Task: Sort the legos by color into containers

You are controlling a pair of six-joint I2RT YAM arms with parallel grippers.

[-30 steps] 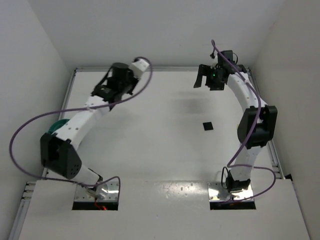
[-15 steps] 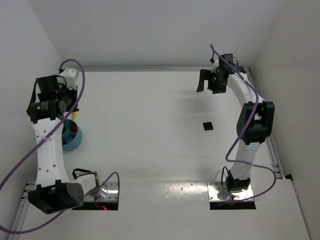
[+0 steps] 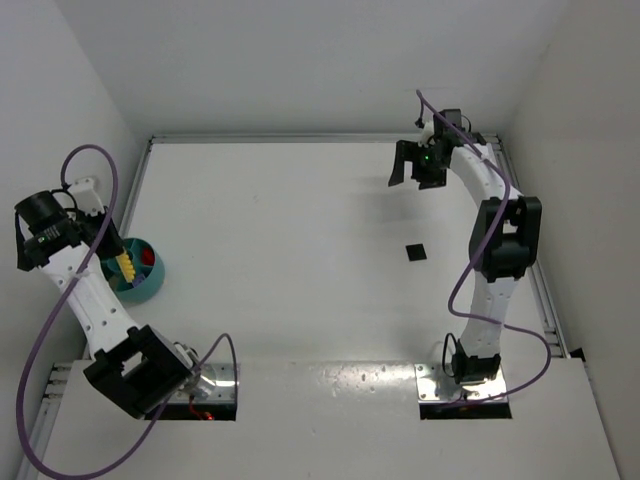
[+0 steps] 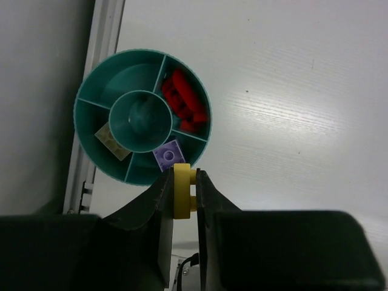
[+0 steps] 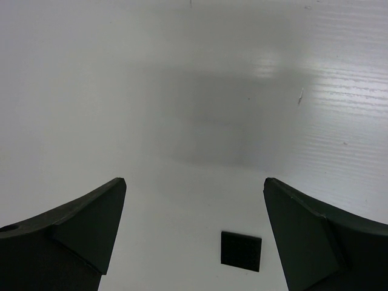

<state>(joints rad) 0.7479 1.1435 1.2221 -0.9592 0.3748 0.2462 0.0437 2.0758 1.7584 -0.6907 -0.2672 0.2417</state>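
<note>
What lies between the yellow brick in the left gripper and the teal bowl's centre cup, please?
In the left wrist view, a pale purple brick lies there, in the bowl compartment nearest the left gripper.

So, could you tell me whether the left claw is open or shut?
Shut: the left claw pinches a yellow lego, seen in its wrist view.
</note>
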